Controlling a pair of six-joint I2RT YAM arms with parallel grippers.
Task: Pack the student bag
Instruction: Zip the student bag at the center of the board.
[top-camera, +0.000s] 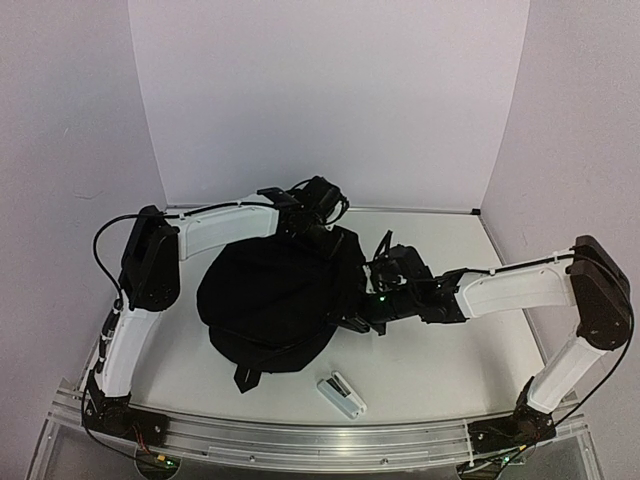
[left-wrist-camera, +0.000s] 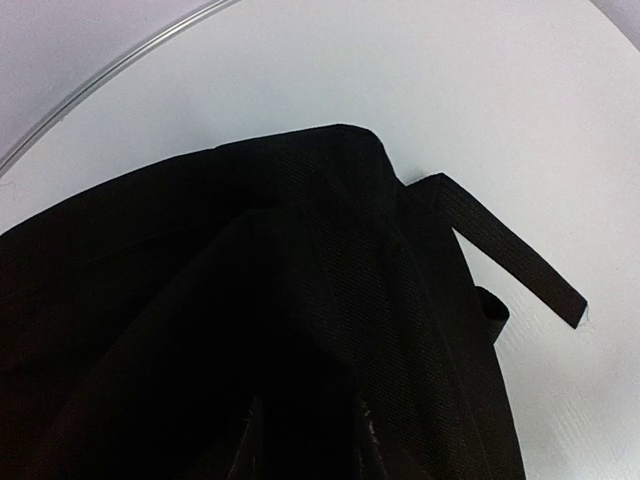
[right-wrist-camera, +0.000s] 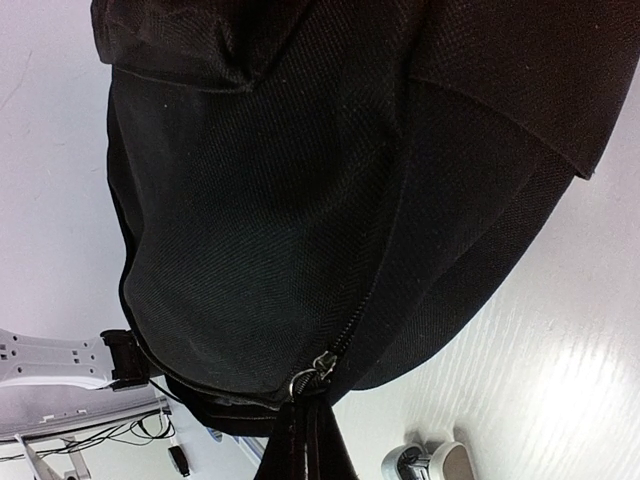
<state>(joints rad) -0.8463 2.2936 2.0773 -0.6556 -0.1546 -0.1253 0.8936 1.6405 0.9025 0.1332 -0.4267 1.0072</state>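
The student bag (top-camera: 275, 300) is a large black fabric backpack lying in the middle of the table. My left gripper (top-camera: 322, 232) hangs over its far right corner. In the left wrist view its dark fingers (left-wrist-camera: 370, 445) stand partly apart with a ridge of bag fabric (left-wrist-camera: 300, 300) running between them, too dark to show a grip. A loose black strap (left-wrist-camera: 510, 255) trails onto the table. My right gripper (top-camera: 362, 318) is at the bag's right edge. In the right wrist view it is shut (right-wrist-camera: 308, 425) on the pull tab just below the metal zipper slider (right-wrist-camera: 318, 368).
A small white and silver object (top-camera: 342, 393) lies on the table in front of the bag, and its end shows in the right wrist view (right-wrist-camera: 430, 462). White walls enclose the table at the back and sides. The left arm arches over the bag's back edge.
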